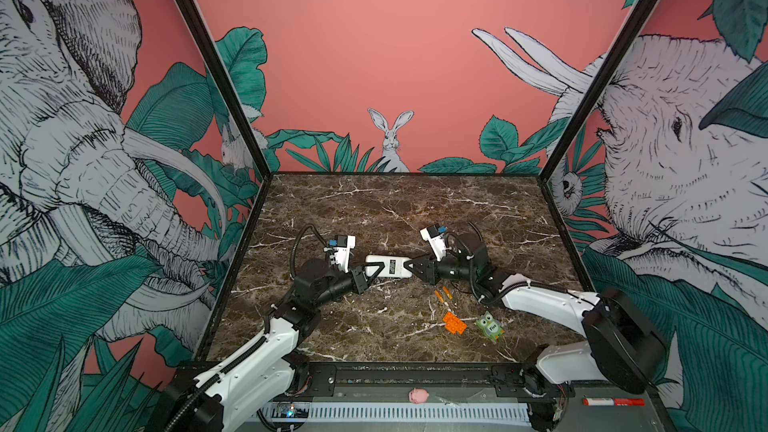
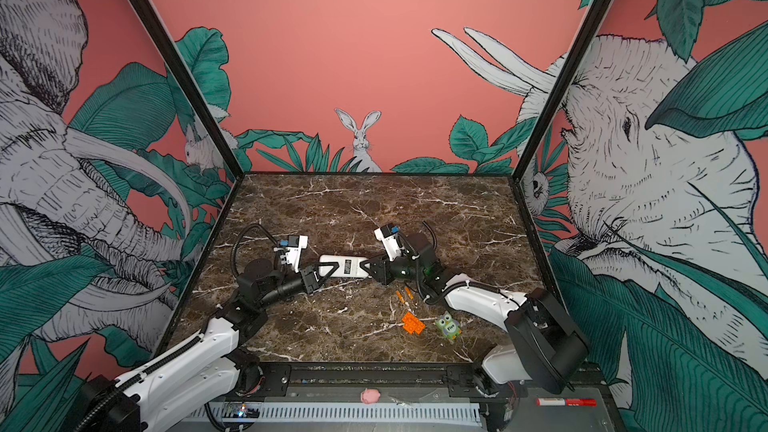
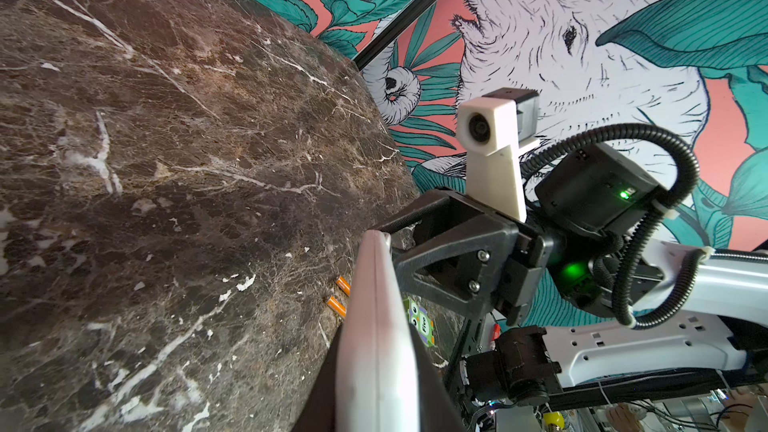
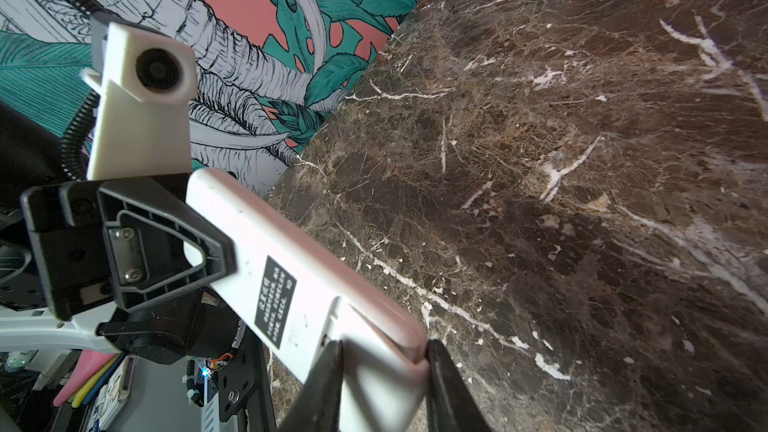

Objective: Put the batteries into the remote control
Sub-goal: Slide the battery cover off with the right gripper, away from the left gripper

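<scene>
The left gripper [image 1: 374, 271], clamped shut on the remote control [image 1: 390, 266], presents its labelled back upward, presumably for cover access; the right gripper [image 1: 412, 268] brackets the far end, jaw contact indeterminate

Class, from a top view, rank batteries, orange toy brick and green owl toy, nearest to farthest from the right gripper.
1. batteries, close by the right gripper
2. orange toy brick, nearer the front
3. green owl toy, right of the brick

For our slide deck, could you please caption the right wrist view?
Left gripper clamps one end of the white remote control; the fingers of the right gripper flank the other end.
</scene>
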